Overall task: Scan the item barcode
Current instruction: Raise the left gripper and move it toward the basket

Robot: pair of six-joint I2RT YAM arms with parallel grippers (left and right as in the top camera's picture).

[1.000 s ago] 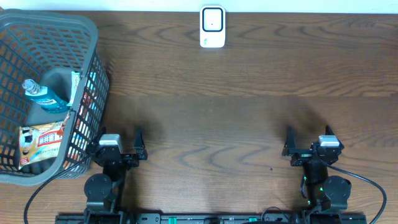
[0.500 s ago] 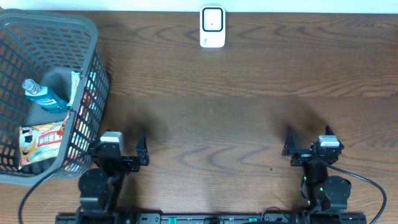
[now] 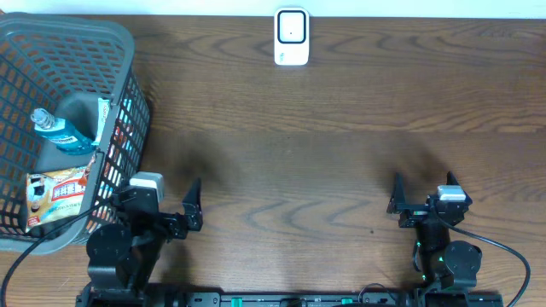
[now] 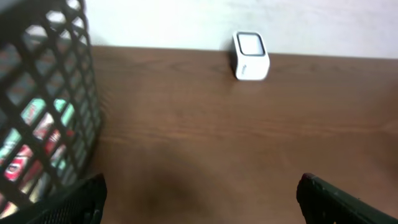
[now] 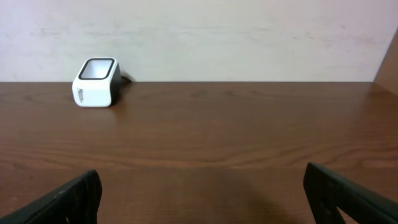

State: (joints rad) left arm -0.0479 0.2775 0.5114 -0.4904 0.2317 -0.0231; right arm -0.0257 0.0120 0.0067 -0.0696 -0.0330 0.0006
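Scanning is not begun: the blue bottle (image 3: 55,130) and printed packet (image 3: 58,198) lie in the basket (image 3: 85,60) at nine o'clock, the barcode scanner (image 3: 291,37) at twelve; left fingers (image 3: 194,194) and right fingers (image 3: 397,193) stand apart, empty

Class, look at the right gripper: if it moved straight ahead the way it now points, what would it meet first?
Probably nothing before the back wall: the open right gripper faces bare table. The scanner stands left of its line, as far as the wrist view shows.
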